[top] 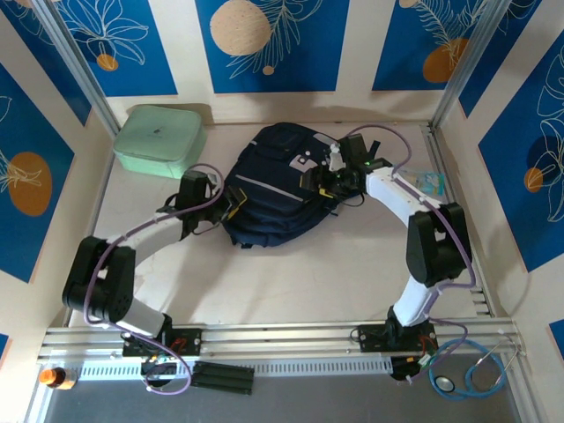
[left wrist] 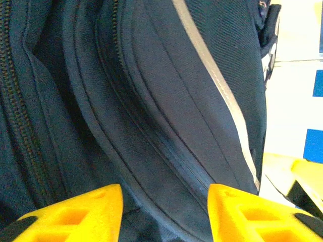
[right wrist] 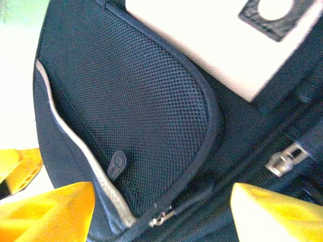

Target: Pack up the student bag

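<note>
Over in the middle of the table [top: 291,282], the student bag [top: 264,198] is lying flat with its front pocket facing up, and both arms are leaning in on it from either side. The left gripper [top: 231,201] is hovering at the bag's left flank. From its wrist, its yellow fingers [left wrist: 75,214] are standing apart with only dark fabric and the grey stripe [left wrist: 222,96] beyond them, so it is gripping nothing. The right gripper [top: 328,182] is hanging over the bag's upper right, jaws spread wide above the mesh pocket [right wrist: 136,111] and a metal zipper pull [right wrist: 285,159], likewise holding nothing. The zips on the left flank are looking closed to me; the others I cannot tell. A green case [top: 159,139] is sitting well apart at the back left, outside the bag. If it is meant to go in, I am judging that opening, loading and closing are all waiting to be done.
</note>
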You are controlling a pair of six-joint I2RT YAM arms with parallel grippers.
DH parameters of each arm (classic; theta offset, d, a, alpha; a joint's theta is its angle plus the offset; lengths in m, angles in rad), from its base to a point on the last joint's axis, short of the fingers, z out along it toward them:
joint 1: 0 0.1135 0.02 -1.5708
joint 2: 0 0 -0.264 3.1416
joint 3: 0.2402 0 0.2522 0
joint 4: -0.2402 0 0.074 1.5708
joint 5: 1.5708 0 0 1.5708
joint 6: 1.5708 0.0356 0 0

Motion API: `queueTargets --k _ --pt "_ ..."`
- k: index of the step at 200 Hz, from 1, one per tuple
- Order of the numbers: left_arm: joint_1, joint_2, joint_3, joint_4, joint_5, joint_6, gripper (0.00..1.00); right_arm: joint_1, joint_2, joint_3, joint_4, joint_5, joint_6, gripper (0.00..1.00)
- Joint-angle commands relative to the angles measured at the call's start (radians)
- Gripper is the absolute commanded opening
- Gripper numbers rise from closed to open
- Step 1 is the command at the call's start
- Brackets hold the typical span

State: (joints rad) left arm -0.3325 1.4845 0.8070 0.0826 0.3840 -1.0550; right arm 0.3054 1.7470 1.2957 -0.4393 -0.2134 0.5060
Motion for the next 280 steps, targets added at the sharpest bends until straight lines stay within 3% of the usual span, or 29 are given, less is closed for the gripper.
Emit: queueTargets --k 1,80,128,174,260,280 --pt "-0.03 -0.048 0.055 -0.084 -0.028 0.035 0.51 0.002 0.038 0.058 0.012 -0.037 0.003 0.74" --pt "-0.134 0.112 0.124 0.098 0.033 -0.073 0.54 0.017 0.096 0.052 0.054 -0.063 -0.02 0.76" --pt "-0.146 0.119 0.11 0.097 -0.013 -0.107 0.51 0.042 0.107 0.038 0.057 -0.044 -0.041 0.76" --pt "-0.157 0.207 0.157 0.249 0.087 -0.166 0.49 0.078 0.106 0.012 0.042 -0.005 -0.088 0.76" --pt "-0.155 0.211 0.184 0.236 0.085 -0.152 0.49 0.142 -0.126 -0.239 0.088 -0.109 -0.095 0.76" --pt "-0.155 0.211 0.185 0.235 0.085 -0.149 0.49 0.147 -0.153 -0.256 0.104 -0.078 -0.101 0.76"
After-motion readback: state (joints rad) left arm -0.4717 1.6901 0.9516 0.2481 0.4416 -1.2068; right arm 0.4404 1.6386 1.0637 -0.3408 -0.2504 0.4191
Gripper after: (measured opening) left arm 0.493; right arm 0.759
